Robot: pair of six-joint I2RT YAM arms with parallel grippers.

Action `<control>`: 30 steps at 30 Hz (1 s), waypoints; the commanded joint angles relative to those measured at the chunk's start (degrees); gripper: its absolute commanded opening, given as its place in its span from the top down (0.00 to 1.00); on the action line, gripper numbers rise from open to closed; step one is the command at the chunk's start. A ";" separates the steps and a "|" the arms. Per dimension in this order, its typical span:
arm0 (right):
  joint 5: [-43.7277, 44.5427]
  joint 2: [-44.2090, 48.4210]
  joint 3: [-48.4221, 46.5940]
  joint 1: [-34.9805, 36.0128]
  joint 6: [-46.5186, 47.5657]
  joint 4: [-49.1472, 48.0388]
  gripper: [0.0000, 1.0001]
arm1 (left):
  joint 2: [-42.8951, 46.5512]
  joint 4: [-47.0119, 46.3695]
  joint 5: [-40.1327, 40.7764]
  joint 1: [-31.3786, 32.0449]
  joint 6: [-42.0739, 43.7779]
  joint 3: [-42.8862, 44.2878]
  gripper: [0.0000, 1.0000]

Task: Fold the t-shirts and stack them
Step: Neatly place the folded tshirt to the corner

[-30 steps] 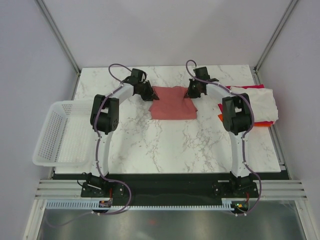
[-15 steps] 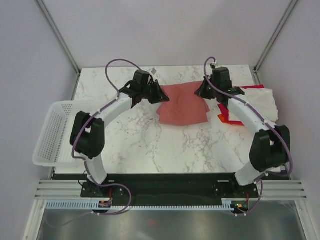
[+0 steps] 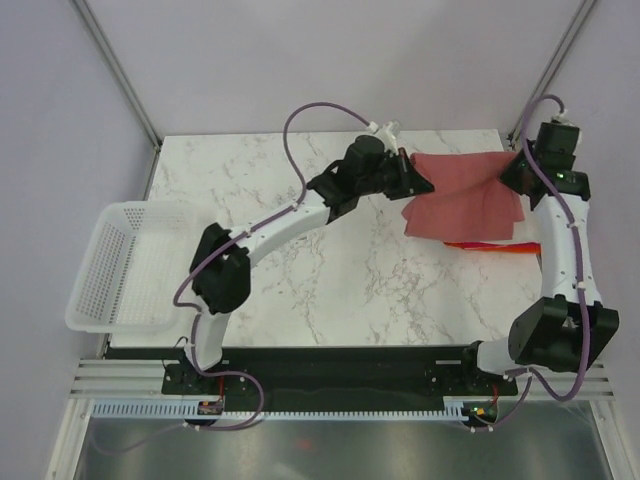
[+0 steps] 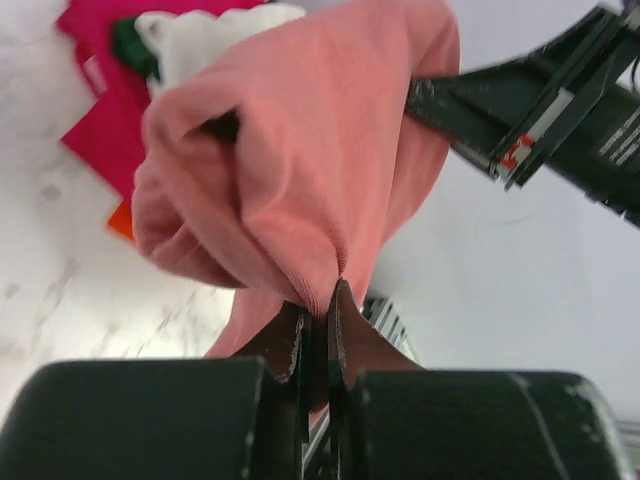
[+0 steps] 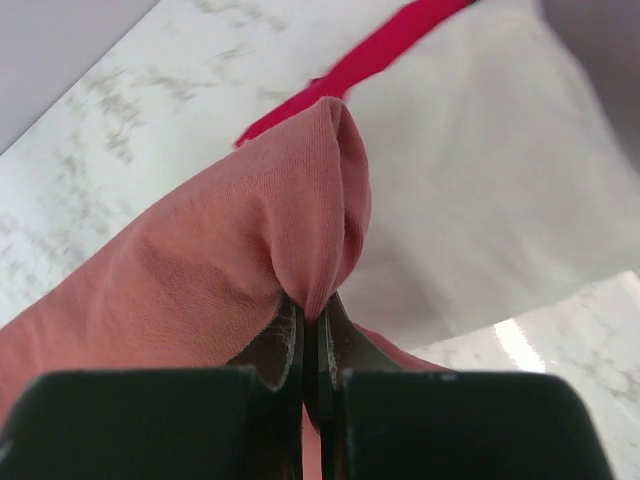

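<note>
Salmon-red t-shirt clamped in left fingers and right fingers, seemingly above other shirts; mesh basket well apart.

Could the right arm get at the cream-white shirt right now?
Probably not: the right claw is shut on the salmon shirt, which hangs spread over the cream-white shirt, with the left claw holding its other end.

Salmon-red shirt, cream-white shirt, magenta shirt, grey-veined white table.
</note>
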State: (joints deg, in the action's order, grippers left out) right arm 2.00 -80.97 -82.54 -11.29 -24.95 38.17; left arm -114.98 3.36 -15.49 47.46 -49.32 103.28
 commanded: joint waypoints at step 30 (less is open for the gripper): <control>13.65 -24.08 -27.77 -13.15 2.98 3.31 0.08 | -16.44 -26.31 23.66 1.94 5.36 15.47 0.00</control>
State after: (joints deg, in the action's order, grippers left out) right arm 13.02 -115.37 -109.36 -24.86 -22.83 42.65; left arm -144.07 -19.29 4.43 50.43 -52.58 122.41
